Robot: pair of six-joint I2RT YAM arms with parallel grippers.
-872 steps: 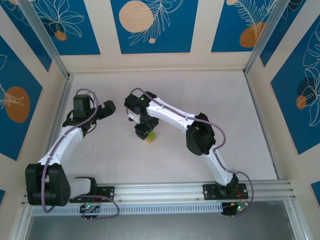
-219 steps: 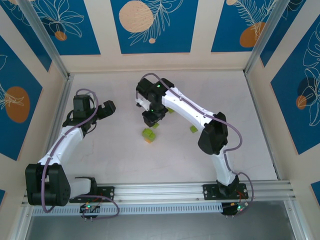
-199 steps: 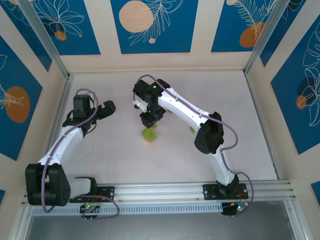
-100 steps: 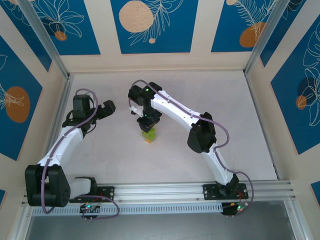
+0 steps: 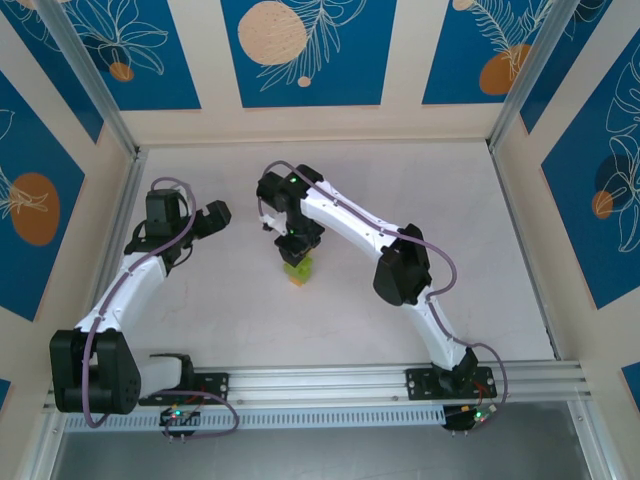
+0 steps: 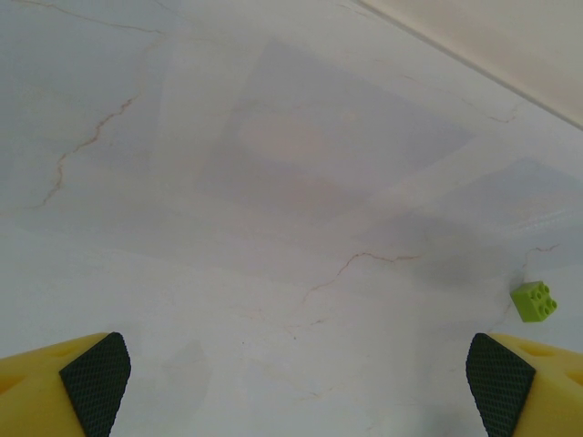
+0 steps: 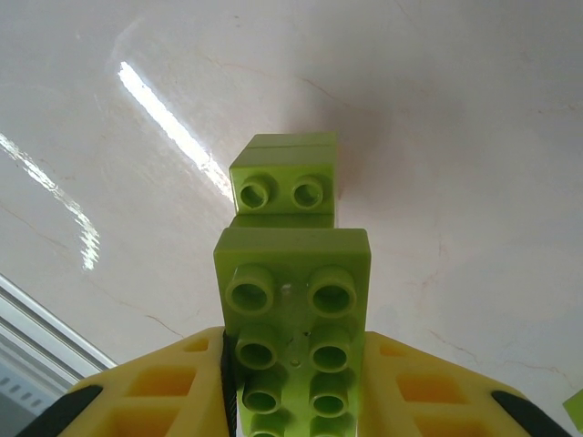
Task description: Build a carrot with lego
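Now, right hand [image 7: 296,387] clasping lego [image 7: 293,273] (perhaps seated)

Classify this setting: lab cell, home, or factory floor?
Probably a lab data-collection cell: the left arm and right arm are bolted to an aluminium rail, a white tabletop is boxed in by printed blue-and-cream panels, and lego bricks are the workpiece.

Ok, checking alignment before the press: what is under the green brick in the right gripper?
The carrot: one lime-green brick with two studs shows past the held brick. The rest, except for an orange part, is covered by that brick and the right gripper; whether they touch I cannot tell.
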